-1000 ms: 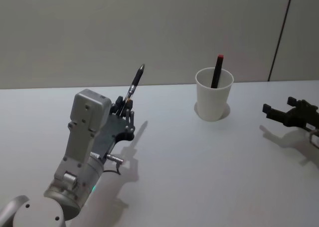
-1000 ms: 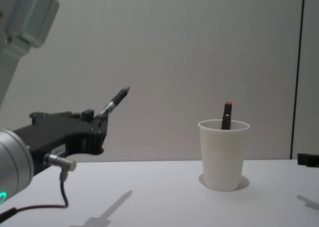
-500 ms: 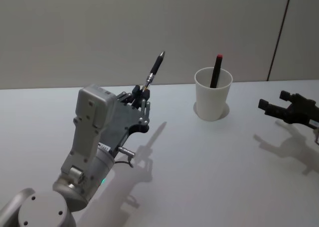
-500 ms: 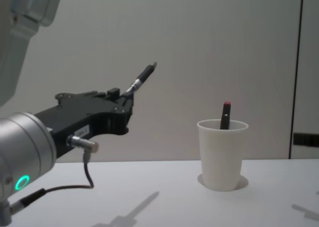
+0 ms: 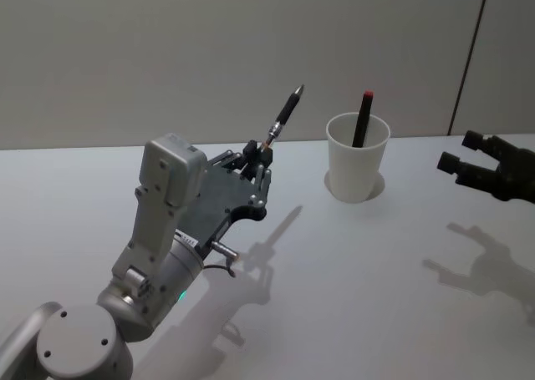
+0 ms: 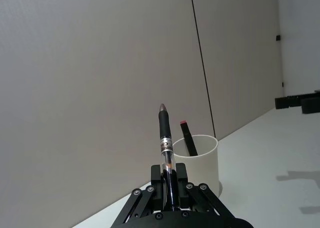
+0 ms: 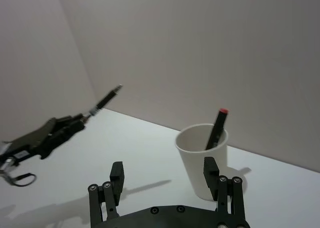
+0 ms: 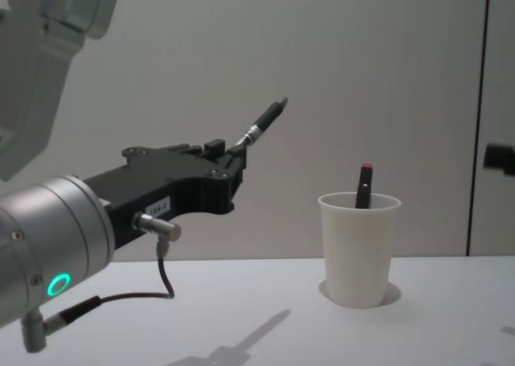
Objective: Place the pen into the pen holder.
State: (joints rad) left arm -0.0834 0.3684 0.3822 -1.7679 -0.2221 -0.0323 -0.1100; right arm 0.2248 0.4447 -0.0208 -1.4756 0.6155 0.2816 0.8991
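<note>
the left gripper [image 5: 257, 151] is clamped on the lower end of the pen [image 5: 285, 118], holding it in the air, tip tilted up toward the pen holder [image 5: 358, 167] and clear of it. a red-capped marker [image 5: 363, 117] stands inside the pen holder. the right gripper [image 5: 468, 153] hovers over the table [image 5: 376, 263] at the right, fingers spread apart.

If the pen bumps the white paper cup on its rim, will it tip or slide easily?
It may: the pen holder looks like thin paper, likely light, and tapers toward its base. The red-tipped pen leaning inside probably adds little weight.
</note>
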